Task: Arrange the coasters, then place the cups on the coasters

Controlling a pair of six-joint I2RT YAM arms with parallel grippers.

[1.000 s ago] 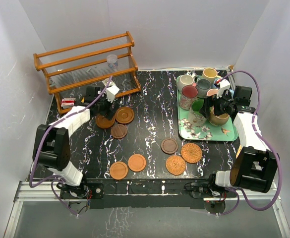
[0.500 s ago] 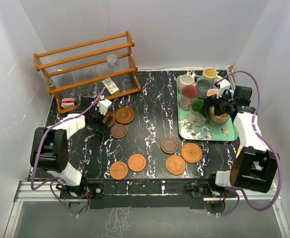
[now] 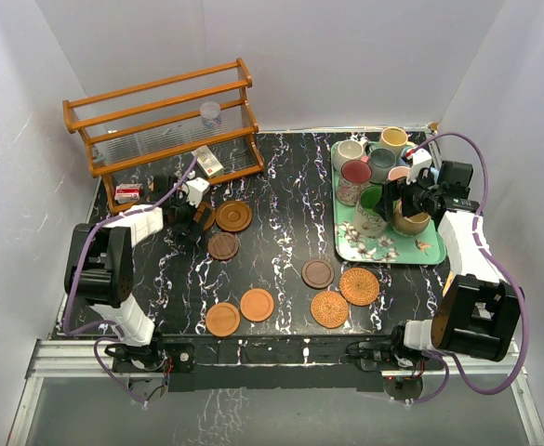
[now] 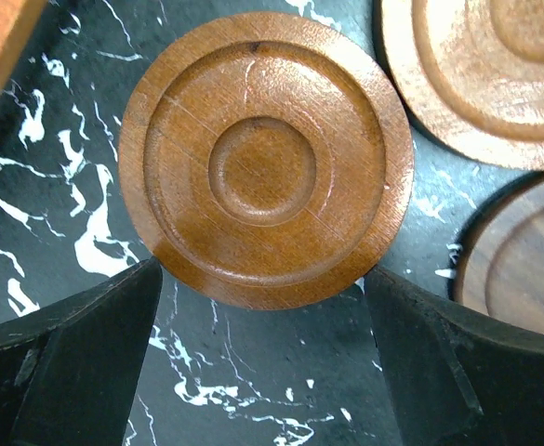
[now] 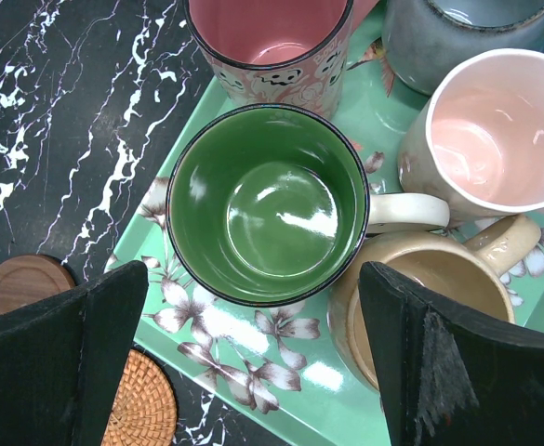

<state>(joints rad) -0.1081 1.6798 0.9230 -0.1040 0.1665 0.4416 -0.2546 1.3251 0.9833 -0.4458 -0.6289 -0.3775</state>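
Several coasters lie on the black marble table: a brown wooden coaster (image 4: pixel 265 172) is just ahead of my open left gripper (image 4: pixel 264 358), clear of both fingers. In the top view the left gripper (image 3: pixel 188 210) hovers low over this coaster near the shelf. Several cups stand on the green tray (image 3: pixel 383 249). My open right gripper (image 5: pixel 253 372) hangs over the tray beside the green cup (image 5: pixel 267 204) and the tan cup (image 5: pixel 420 297), holding nothing. The pink cup (image 5: pixel 499 130) and the maroon cup (image 5: pixel 272 37) stand behind them.
A wooden shelf (image 3: pixel 165 125) with a clear plastic cup (image 3: pixel 211 113) stands at the back left. Two more wooden coasters (image 3: pixel 233 216) (image 3: pixel 223 245) lie beside the left gripper. Wicker coasters (image 3: pixel 359 286) (image 3: pixel 329 308) and a dark one (image 3: pixel 317 273) lie in front of the tray; two orange ones (image 3: pixel 257 304) (image 3: pixel 222 319) lie near the front edge.
My left gripper has come down and to the left from beside the shelf, now low over the brown coaster. The right arm has not moved.
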